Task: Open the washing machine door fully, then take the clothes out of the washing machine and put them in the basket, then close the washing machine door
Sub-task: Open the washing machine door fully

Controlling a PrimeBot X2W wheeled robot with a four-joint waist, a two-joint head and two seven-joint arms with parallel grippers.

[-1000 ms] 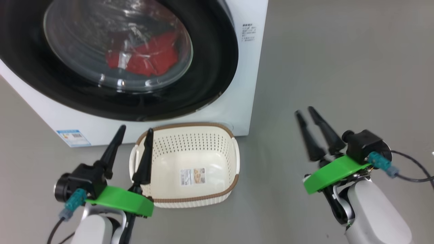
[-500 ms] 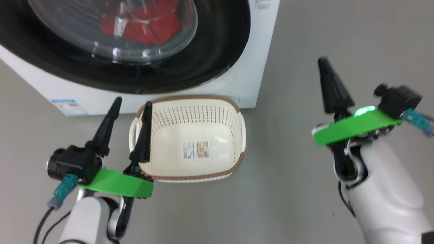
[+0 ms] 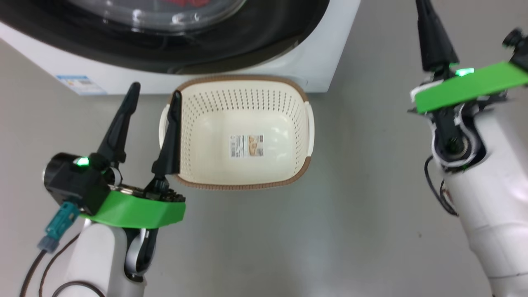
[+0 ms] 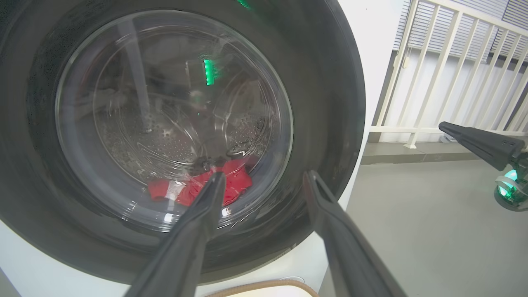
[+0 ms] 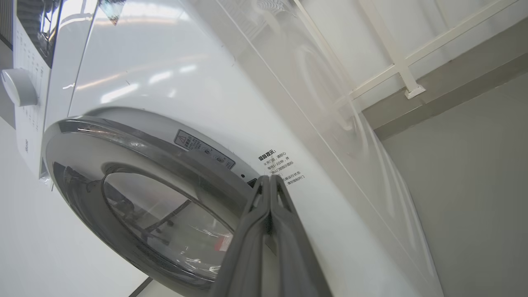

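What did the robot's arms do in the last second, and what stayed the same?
The right gripper snapped shut on nothing and moved forward toward the washing machine. The head camera shifted too, so the whole picture slid. The left gripper stayed open beside the empty basket. The washing machine door stayed closed, with the red clothes inside.

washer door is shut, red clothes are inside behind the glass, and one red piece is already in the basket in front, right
Not quite: the basket holds no clothing, only its paper label, as the head view shows. The rest stands: the washing machine door is shut and the clothes lie behind its glass.
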